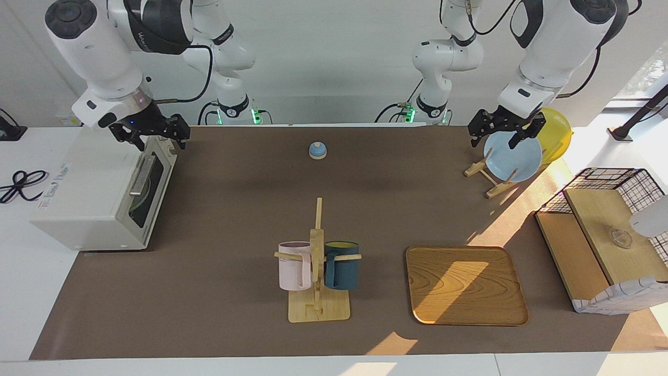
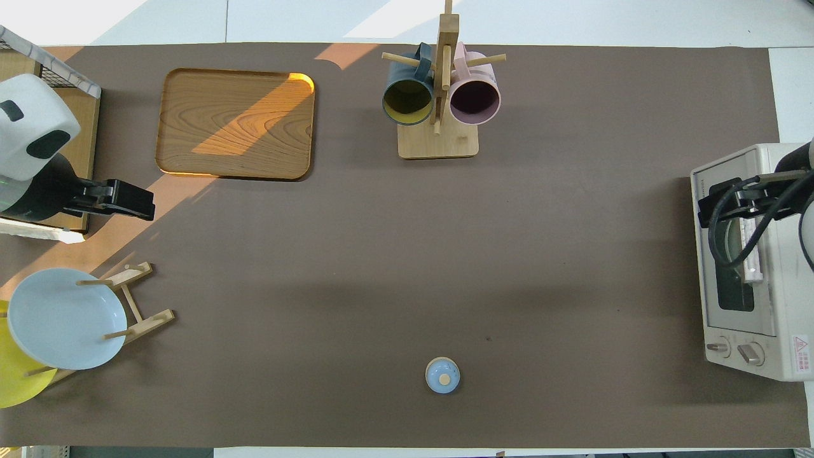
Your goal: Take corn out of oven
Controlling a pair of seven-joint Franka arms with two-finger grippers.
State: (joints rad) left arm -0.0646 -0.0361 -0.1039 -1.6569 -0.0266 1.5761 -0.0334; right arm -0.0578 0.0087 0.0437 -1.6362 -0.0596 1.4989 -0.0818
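The white oven stands at the right arm's end of the table. Its dark glass door is closed, and the silver handle lies along the door's top edge. The corn is hidden; only a dim round shape shows through the glass. My right gripper hangs open just above the door's top edge, toward the end of the oven farther from the robots, and holds nothing. My left gripper waits open over the gap between the plate rack and the tray, also holding nothing.
A plate rack at the left arm's end holds a light blue plate and a yellow plate. A wire-mesh basket stands beside it. A wooden tray, a mug rack with two mugs and a small blue bell sit on the brown mat.
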